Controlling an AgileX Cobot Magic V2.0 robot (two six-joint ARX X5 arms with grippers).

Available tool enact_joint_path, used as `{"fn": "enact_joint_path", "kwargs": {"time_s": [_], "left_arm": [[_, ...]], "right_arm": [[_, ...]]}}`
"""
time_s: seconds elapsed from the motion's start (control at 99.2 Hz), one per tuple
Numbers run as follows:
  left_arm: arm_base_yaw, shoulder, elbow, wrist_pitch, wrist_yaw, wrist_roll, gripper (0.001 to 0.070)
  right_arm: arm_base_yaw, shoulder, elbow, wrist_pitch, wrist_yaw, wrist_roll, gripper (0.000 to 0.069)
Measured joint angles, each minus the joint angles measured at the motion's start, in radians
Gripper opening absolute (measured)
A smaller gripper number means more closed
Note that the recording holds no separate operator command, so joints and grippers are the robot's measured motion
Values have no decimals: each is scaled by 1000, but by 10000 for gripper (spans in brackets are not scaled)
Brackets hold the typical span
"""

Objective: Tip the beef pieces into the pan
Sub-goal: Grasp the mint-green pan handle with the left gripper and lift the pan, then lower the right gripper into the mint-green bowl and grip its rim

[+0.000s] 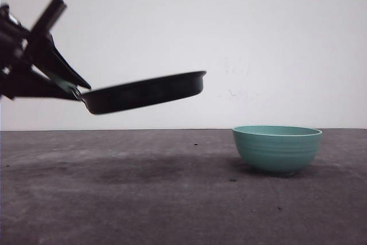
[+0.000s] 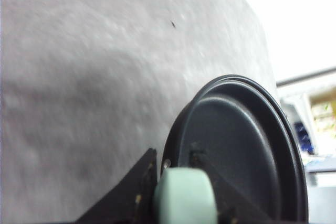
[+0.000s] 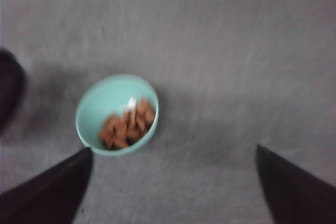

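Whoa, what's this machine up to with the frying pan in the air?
The left pincer is holding the black pan by its mint-green handle, lifted well above the table and tilted a little. The pan looks empty. The beef pieces sit in the teal bowl, which stands on the table off to the pan's right. The right pincer is open above that bowl, not touching it. Nothing has been poured yet.

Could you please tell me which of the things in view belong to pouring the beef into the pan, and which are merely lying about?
Belonging to the job:
- pan, held in the air by its handle in the left hand
- beef pieces
- teal bowl holding the beef
- right hand, open above the bowl

Lying about:
- a few dark specks on the table
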Motion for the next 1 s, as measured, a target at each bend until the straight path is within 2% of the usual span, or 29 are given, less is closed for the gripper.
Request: {"fn": "enact_joint_path", "kwargs": {"time_s": [0.081,0.161,0.272,0.454,0.625,0.817,0.998], "left_arm": [[-21,-84,0,-87,-5,16,56],[-43,-157,1,-170,-21,30,56],[-70,-225,19,-299,-39,53,56],[-104,-278,48,-403,-42,90,56],[-124,-290,61,-405,-43,109,56],[-134,-290,61,-408,-47,116,56],[-147,-290,61,-412,-53,119,56]], "right_arm": [[0,112,-72,106,-89,27,359],[1,213,-81,198,-123,55,294],[1,345,-73,323,-154,95,273],[0,514,-73,437,-197,144,267],[1,607,-73,485,-246,193,244],[2,650,-73,541,-242,229,147],[2,673,-73,593,-239,254,128]]}}
